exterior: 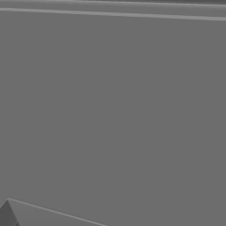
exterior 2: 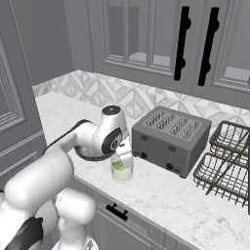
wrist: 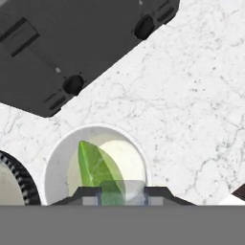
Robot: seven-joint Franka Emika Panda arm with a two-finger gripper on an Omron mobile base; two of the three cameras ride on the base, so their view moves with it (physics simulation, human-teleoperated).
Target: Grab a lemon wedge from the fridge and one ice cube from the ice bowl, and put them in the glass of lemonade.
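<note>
The white marble bench runs along the near edge above grey drawer fronts with a black handle, and close to that edge stands the glass of lemonade. The gripper hangs directly over the glass, jaws closed on something clear and pale that I cannot identify for certain; in the hand view the fingertips sit just above the rim with that pale block between them. The lemon wedge, yellow-green with a pointed tip, lies inside the glass. Just beside the glass, partly hidden behind the arm, sits the dark ice bowl. Further along the bench stands a grey toaster with four slots and two dark knobs facing the glass, and beyond it a dark wire rack. Behind these a patterned tile wall rises to grey upper cabinets with long black handles.
</note>
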